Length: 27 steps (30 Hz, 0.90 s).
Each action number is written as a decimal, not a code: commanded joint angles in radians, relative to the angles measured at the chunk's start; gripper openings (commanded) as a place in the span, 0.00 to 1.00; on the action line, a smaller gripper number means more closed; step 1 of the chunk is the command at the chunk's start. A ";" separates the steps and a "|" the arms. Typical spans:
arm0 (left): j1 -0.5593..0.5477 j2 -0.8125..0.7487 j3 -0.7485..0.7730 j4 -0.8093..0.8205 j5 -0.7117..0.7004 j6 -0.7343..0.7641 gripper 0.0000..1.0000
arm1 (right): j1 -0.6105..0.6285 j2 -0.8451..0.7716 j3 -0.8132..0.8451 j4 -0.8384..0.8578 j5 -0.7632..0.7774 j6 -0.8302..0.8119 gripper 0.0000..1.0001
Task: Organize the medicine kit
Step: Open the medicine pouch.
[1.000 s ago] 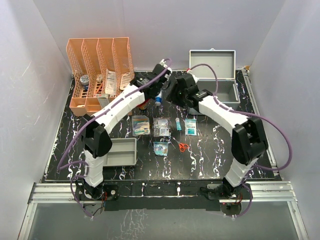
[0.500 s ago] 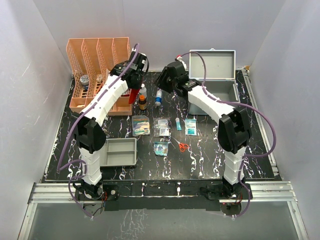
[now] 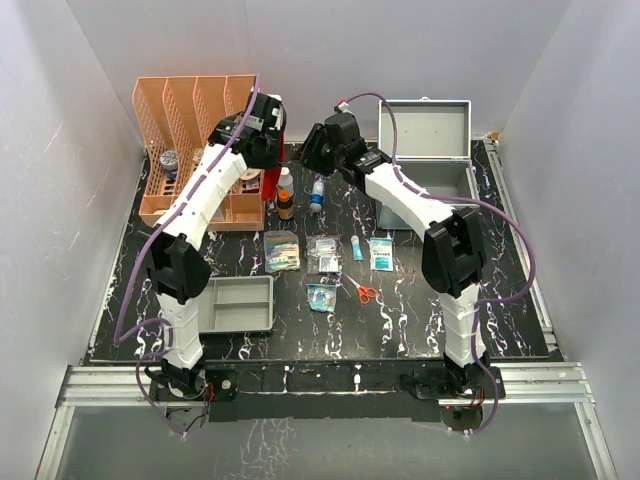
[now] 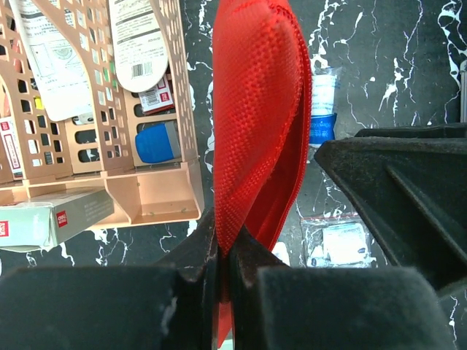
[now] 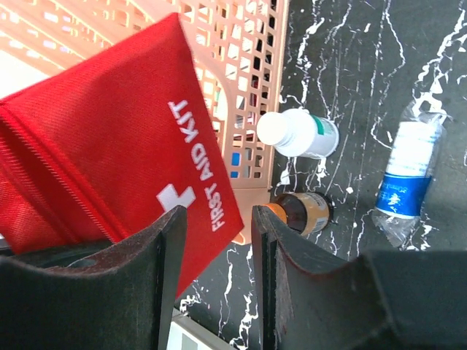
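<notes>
Lid-up medicine kit; orange rack held packets, boxes. In left gripper, red pouch pinched tight; right gripper half-spread beside it. Both arms had swung back rackward.

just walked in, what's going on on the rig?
The left gripper is shut on an edge of the red first aid pouch, holding it up off the table beside the orange file rack. The right gripper faces the pouch with its jaws apart, not closed on it. The medicine kit stands open at the back right. Bottles, packets and scissors lie loose on the table.
</notes>
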 commanded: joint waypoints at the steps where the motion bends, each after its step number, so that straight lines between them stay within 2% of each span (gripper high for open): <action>1: 0.004 0.004 0.006 -0.008 0.027 -0.010 0.00 | 0.016 0.003 0.090 0.056 -0.019 -0.036 0.40; 15: 0.004 0.026 0.008 0.003 0.044 -0.010 0.00 | 0.048 0.032 0.155 0.004 -0.023 -0.070 0.43; 27: 0.004 0.016 0.008 0.003 0.053 -0.005 0.00 | 0.054 0.058 0.145 -0.051 0.002 -0.076 0.36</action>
